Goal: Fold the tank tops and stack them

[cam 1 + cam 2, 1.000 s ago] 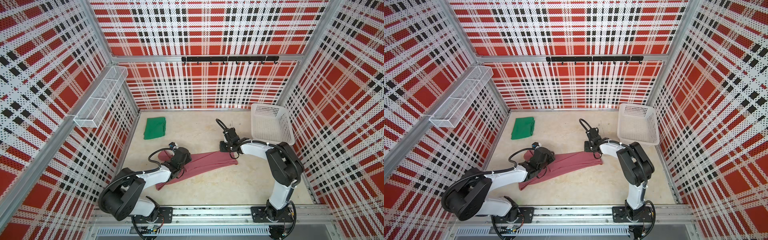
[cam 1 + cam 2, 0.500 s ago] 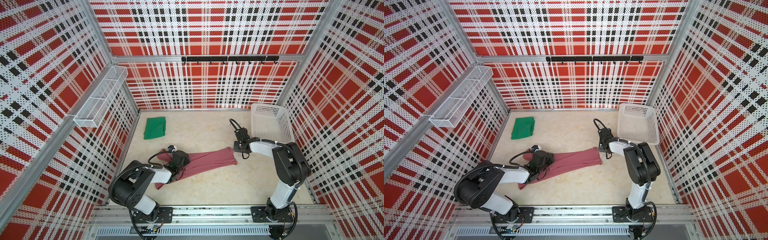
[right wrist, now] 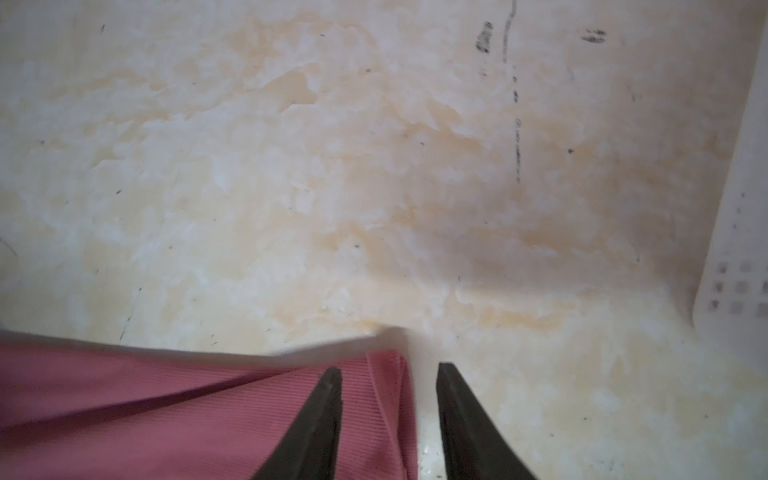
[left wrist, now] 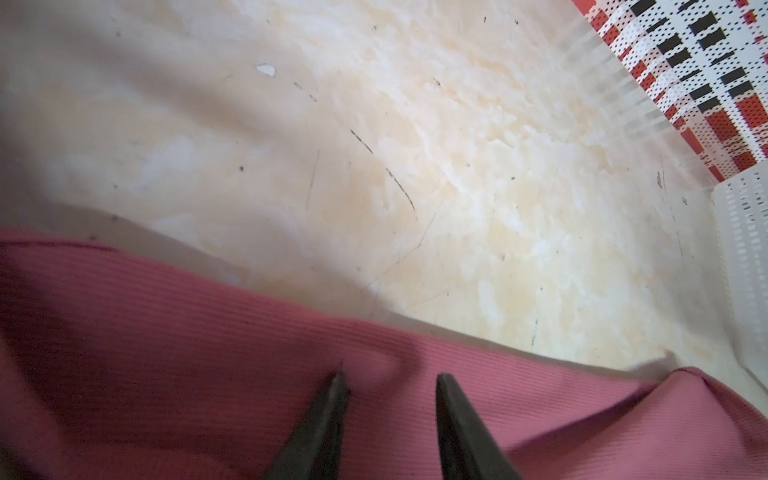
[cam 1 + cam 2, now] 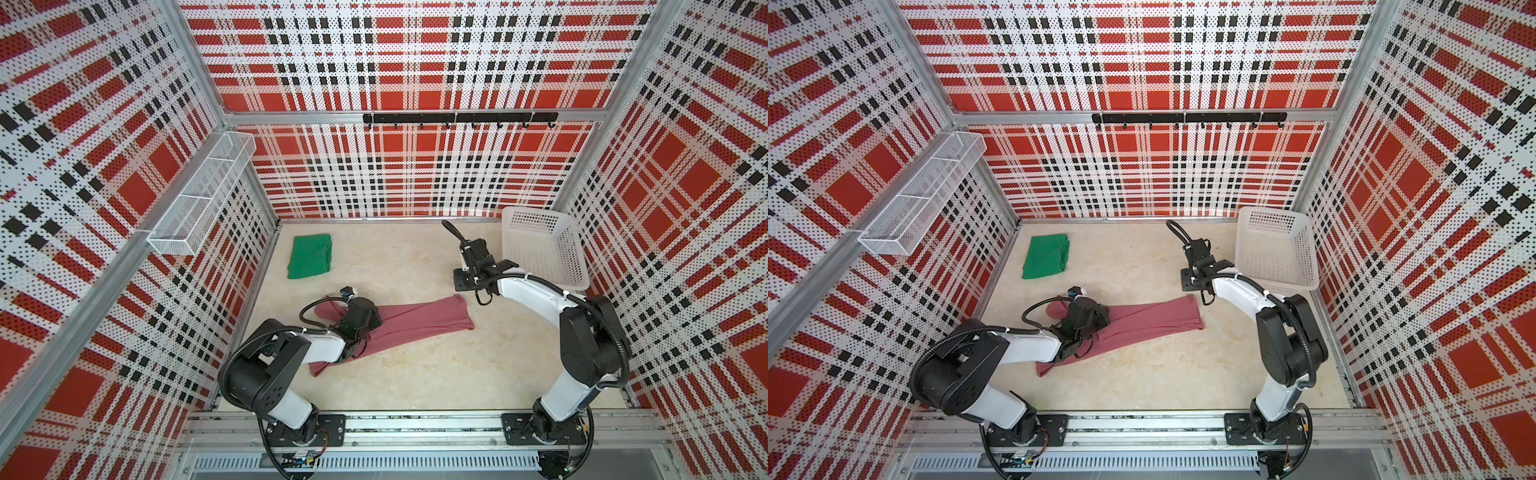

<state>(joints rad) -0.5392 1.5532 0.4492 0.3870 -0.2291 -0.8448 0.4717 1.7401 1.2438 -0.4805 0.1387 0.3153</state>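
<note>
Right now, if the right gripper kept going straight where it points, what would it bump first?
Probably the bare table, just past the corner of the pink tank top. The right gripper points down at it; the white basket sits off to the side.

My left claw (image 5: 360,318) sits over the strap end of the rose-pink tank top (image 5: 419,322), which lies stretched out long on the table (image 5: 415,374). My right claw (image 5: 482,276) hangs near its hem, beside the white basket (image 5: 540,249). The green tank top (image 5: 311,255) lies folded, well apart.
</note>
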